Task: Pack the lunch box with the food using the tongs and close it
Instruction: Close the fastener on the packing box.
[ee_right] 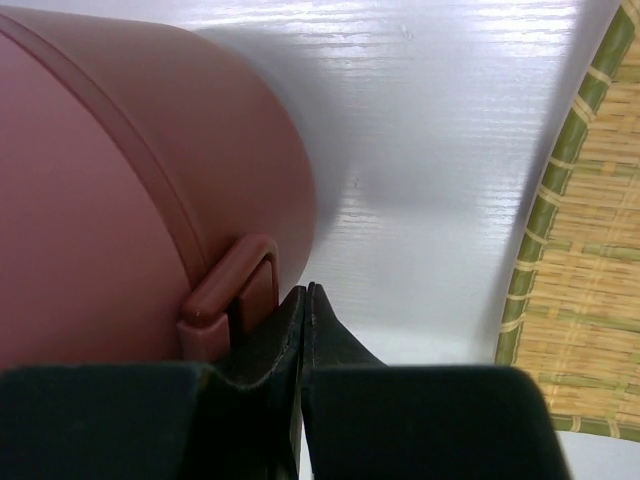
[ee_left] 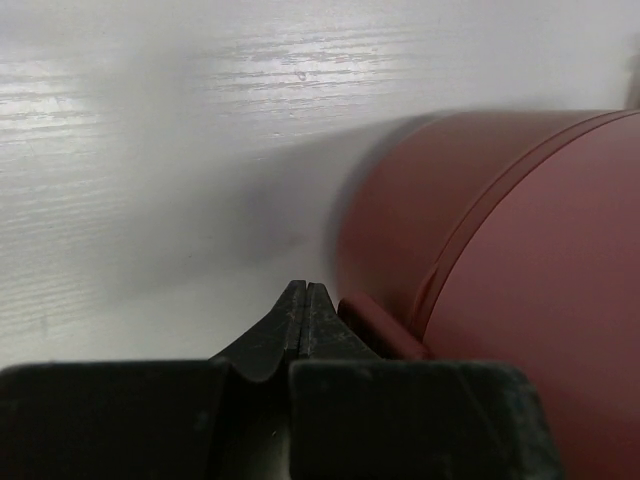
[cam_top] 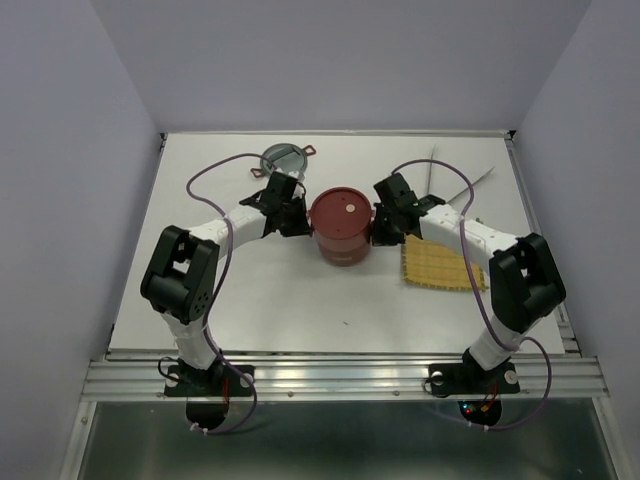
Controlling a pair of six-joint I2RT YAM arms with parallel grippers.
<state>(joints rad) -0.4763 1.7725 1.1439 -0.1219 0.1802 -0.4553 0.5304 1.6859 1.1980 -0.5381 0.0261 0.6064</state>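
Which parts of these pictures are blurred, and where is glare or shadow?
Left wrist view: the lunch box is out of focus, with a shadow on the table beside it. Right wrist view: bright glare on the table beside the woven mat. Top external view: even light, sharp.

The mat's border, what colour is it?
Green; the mat border shows best in the right wrist view.

The round dark-red lidded lunch box [cam_top: 342, 225] is flanked by the left gripper [cam_top: 300, 222] and right gripper [cam_top: 380, 228]. The yellow woven mat [cam_top: 440, 265] is laid to its right, the thin silver metal tongs [cam_top: 470, 186] behind that, and a separate steel-lined bowl [cam_top: 283, 158] behind-left.
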